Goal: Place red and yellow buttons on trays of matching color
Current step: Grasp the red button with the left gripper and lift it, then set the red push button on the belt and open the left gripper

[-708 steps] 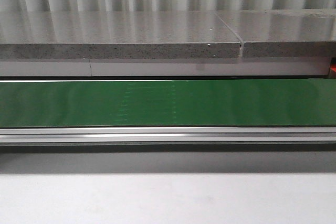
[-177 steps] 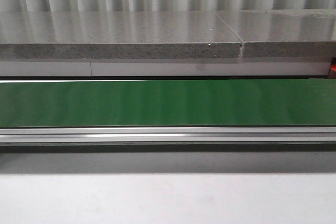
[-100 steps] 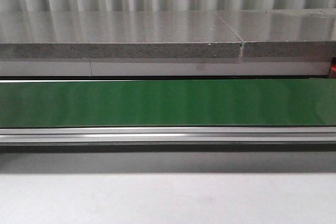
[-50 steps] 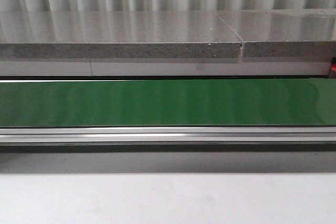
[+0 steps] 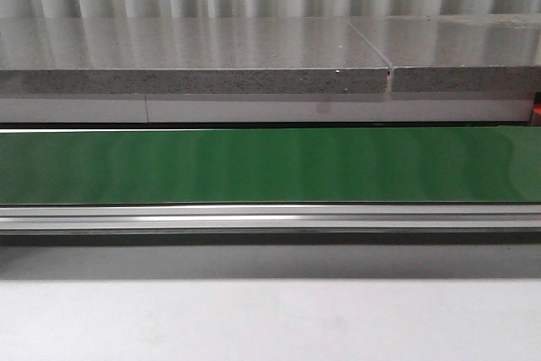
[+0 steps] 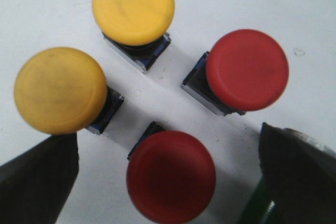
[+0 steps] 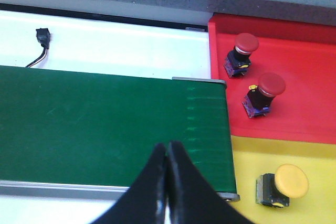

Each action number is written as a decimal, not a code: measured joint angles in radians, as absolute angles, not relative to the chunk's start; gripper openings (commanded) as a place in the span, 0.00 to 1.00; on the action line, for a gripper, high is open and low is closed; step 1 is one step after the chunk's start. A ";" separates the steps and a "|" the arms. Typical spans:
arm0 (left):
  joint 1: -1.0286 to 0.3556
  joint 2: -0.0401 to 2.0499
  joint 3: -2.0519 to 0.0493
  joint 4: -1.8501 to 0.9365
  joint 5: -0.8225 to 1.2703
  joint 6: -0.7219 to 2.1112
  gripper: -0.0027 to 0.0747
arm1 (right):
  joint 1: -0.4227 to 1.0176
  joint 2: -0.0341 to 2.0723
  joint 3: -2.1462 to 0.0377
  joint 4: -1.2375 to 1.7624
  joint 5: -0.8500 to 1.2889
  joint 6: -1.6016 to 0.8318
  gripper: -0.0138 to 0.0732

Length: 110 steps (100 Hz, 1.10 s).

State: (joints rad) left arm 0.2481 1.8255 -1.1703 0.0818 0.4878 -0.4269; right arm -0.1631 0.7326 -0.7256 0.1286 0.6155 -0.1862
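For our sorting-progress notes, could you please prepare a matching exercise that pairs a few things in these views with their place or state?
Things:
1. left gripper
2. right gripper
3. red tray
4. yellow tray

States:
A. holds one button
B. shut, over the green belt
C. open, above four buttons on the white surface
D. holds two buttons

Pairs: 1-C, 2-B, 3-D, 4-A
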 measured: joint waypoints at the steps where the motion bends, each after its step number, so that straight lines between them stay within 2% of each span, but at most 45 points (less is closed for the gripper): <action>1: 0.248 1.828 -1.170 0.082 0.488 -0.427 0.86 | -0.163 0.733 -0.726 0.129 0.615 -0.186 0.08; 22: 0.248 1.832 -1.171 0.082 0.485 -0.429 0.85 | -0.163 0.733 -0.726 0.129 0.615 -0.186 0.08; 31: 0.248 1.832 -1.171 0.082 0.487 -0.429 0.78 | -0.163 0.733 -0.726 0.129 0.615 -0.186 0.08; 43: 0.248 1.832 -1.171 0.081 0.504 -0.429 0.57 | -0.163 0.733 -0.726 0.129 0.615 -0.186 0.08; 62: 0.248 1.832 -1.171 0.078 0.526 -0.429 0.08 | -0.163 0.733 -0.726 0.129 0.615 -0.186 0.08; 66: 0.248 1.832 -1.171 0.077 0.530 -0.429 0.01 | -0.163 0.733 -0.726 0.129 0.615 -0.186 0.08; 84: 0.248 1.800 -1.171 0.075 0.557 -0.425 0.01 | -0.163 0.733 -0.726 0.129 0.615 -0.186 0.08; 110: 0.248 1.614 -1.171 0.057 0.575 -0.333 0.01 | -0.163 0.733 -0.726 0.129 0.615 -0.186 0.08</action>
